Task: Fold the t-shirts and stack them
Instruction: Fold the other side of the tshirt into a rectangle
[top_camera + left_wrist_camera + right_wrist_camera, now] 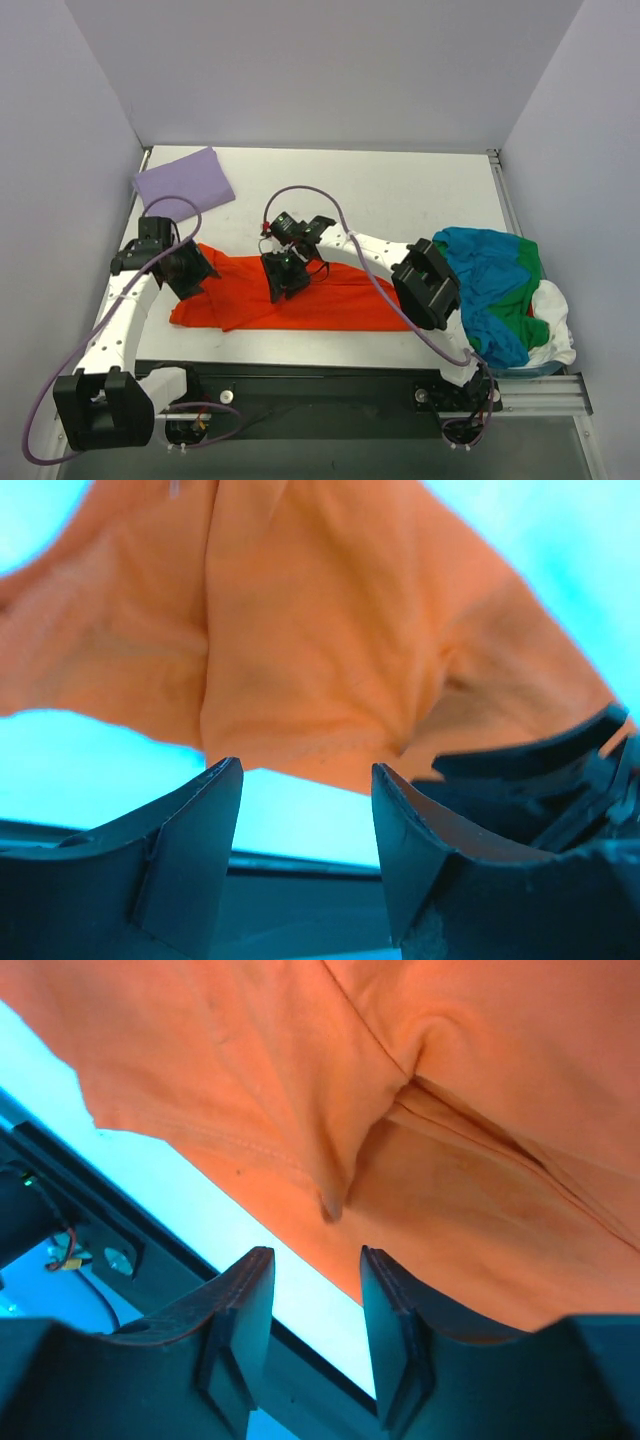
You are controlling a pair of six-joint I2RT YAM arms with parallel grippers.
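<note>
- A white counter fills the middle of the top view, evenly lit with only soft shadows
- A plain pale back wall rises behind its far edge
- A left wall and a right wall, the same pale lavender-grey, close in both sides
- A metal rail and a dark strip run along the near edge

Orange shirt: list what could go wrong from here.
1. The orange shirt lies wrinkled, with a raised crease ahead of the right jaws. Closing there could pinch extra layers and skew the fold.
2. Both jaws are open and hold nothing, so a shallow grasp might slip.
3. The right arm's elbow sits close beside the pile. A swing might drag shirts off the table.
</note>
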